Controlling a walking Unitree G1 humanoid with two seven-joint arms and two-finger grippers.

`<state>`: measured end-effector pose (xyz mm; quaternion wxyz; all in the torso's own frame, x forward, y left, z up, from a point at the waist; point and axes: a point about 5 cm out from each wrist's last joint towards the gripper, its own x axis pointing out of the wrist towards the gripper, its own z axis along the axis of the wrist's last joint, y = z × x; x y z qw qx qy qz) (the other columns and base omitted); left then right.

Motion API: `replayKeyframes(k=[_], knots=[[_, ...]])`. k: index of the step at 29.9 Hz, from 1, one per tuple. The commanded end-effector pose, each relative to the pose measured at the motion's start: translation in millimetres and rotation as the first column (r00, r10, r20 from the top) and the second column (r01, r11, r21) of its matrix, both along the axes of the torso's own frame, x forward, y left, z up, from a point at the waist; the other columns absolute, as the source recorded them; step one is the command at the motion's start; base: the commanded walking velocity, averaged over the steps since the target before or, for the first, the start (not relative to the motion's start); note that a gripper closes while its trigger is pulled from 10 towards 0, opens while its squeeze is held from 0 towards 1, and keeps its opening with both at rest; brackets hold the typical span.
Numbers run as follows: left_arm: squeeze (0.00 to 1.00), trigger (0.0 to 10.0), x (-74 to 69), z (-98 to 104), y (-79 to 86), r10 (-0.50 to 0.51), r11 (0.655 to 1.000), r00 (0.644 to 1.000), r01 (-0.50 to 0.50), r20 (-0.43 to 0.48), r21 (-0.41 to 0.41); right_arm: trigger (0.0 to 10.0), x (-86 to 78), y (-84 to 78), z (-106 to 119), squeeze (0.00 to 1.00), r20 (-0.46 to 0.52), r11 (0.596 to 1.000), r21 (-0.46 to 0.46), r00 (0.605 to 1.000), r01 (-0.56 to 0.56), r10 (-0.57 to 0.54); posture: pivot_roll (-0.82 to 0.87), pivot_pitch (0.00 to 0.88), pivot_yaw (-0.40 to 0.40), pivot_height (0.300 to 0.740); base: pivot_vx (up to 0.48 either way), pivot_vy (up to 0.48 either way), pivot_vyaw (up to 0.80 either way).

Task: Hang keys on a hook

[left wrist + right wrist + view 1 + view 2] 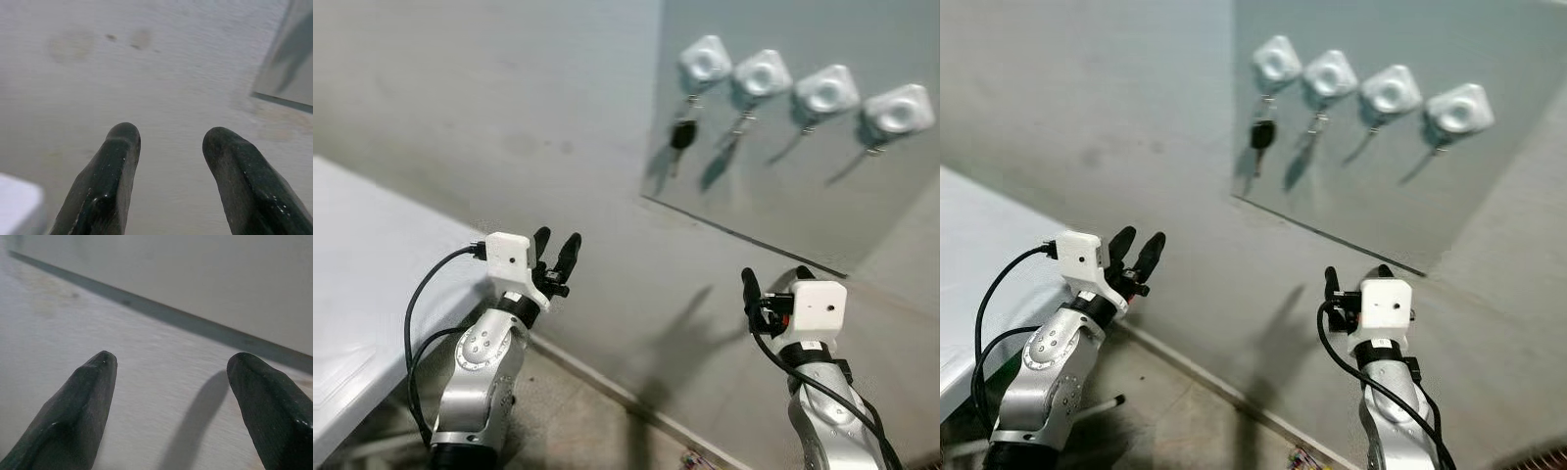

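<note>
Keys (682,134) with a dark head hang from the leftmost hook (705,61) of four white square hooks set in a row on a pale grey panel (783,186) fixed high on the wall (509,117); the row slants slightly downward toward the right. At the far left a white counter (362,284) runs along the wall. Just beside its edge the left gripper (557,247) is raised on its silver arm, its two black fingers (105,181) a moderate gap apart, empty, pointing at bare wall well below and left of the panel. Moving right, the second hook (762,73) carries a small metal piece whose kind cannot be told, and the third hook (826,90) and fourth hook (899,110) cast long shadows on the panel. Below the panel's lower edge the right gripper (773,279) is held up near the wall, its fingers (78,416) spread wide with nothing between them, throwing a shadow on the wall. Both grippers are well apart from the keys.
</note>
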<state>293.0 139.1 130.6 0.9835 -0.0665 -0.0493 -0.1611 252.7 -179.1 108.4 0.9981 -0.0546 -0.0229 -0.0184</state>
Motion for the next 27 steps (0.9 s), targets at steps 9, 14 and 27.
replayKeyframes(k=[9,14,27], knots=[[0.00,10.0,-1.6,-1.4,-4.3,-0.019,1.000,1.000,0.019,0.000,-0.008,10.0,-1.5,-0.9,-2.5,0.00,-0.012,1.000,-0.004,1.000,-0.005,0.005,-0.14,0.000,-0.026,0.724,0.000,0.000,0.80],[0.00,10.0,0.3,-0.7,-3.1,-0.016,1.000,1.000,0.016,0.000,-0.017,10.0,-1.2,-1.0,-1.9,0.00,-0.010,1.000,-0.003,1.000,-0.012,0.012,-0.14,0.000,-0.028,0.724,0.000,0.000,0.80],[0.00,10.0,1.7,-0.3,-2.4,0.000,1.000,1.000,0.000,-0.001,-0.012,10.0,2.3,-1.0,0.2,0.00,-0.003,1.000,-0.006,1.000,-0.025,0.025,-0.14,0.000,-0.031,0.724,0.000,0.099,0.80]])
